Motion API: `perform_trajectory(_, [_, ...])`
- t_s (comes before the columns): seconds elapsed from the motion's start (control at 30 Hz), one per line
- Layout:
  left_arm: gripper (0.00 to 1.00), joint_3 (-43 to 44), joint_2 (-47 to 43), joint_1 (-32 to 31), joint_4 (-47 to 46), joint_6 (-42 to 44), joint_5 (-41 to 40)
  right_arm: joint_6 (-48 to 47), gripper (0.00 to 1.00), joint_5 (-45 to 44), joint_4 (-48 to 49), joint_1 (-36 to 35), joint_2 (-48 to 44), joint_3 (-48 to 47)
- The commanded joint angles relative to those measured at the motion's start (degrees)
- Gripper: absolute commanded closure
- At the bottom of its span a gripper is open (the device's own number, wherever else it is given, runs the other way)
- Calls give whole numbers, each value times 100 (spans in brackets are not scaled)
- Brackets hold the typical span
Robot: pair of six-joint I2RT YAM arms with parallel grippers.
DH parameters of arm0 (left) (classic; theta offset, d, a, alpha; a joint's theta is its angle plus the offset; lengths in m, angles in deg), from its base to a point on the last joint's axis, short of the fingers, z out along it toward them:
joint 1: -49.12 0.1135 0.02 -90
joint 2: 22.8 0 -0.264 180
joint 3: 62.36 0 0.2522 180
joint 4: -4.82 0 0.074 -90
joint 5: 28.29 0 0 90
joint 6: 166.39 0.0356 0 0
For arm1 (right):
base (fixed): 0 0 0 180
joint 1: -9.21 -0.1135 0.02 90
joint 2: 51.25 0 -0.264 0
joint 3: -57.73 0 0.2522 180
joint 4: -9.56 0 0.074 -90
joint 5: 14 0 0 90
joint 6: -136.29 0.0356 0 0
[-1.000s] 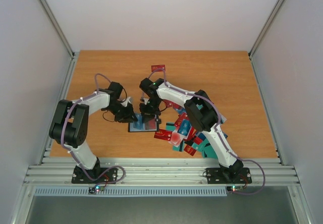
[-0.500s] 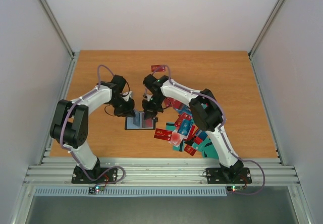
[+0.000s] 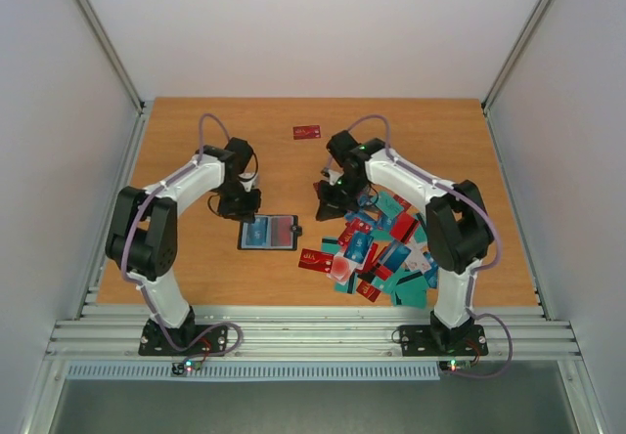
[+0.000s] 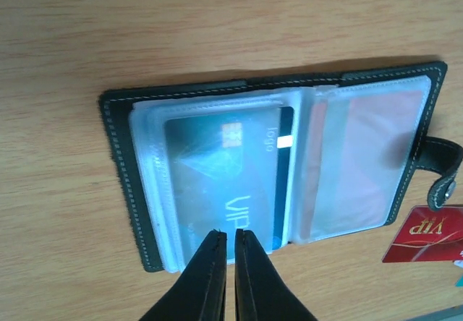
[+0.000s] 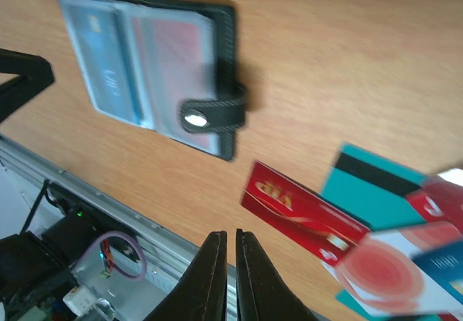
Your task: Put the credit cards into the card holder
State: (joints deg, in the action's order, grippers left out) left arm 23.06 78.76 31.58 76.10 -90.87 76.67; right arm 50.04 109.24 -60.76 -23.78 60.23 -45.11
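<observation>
The black card holder lies open on the table, a blue card in its left sleeve and a red card in its right sleeve. It also shows in the left wrist view and the right wrist view. My left gripper is shut and empty, just behind the holder's left half. My right gripper is shut and empty, up off the table between the holder and the pile of credit cards. A red VIP card lies beside the holder's clasp.
A lone red card lies far back at the middle. The pile of red, teal, blue and white cards spreads over the right front of the table. A teal card with a dark stripe lies at its edge. The metal rail runs along the front.
My right gripper has left the holder and moved right and back toward the card pile. My left gripper has drawn back off the holder. The holder now lies open and uncovered.
</observation>
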Motion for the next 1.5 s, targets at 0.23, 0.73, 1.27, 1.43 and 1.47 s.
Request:
perform_trajectory(0.23, [81,222,223,-399,30,-154,-152,-58,93,-89,162,419,-1005,1095])
perform_trajectory(0.73, [50,-821,-143,192,-758,-23,624,408,87,1151,1369,-308,33,168])
perform_trajectory(1.27, [48,-1257,12,442,-1296,31,1433,277,99,1016,1046,-781,1861,-1109])
perform_trajectory(1.43, [48,-1215,-3,439,-1272,50,1503,185,99,976,956,-785,2183,-1186])
perform_trajectory(1.47, [48,-1189,-35,438,-1211,58,1490,173,99,975,943,-781,2235,-1175])
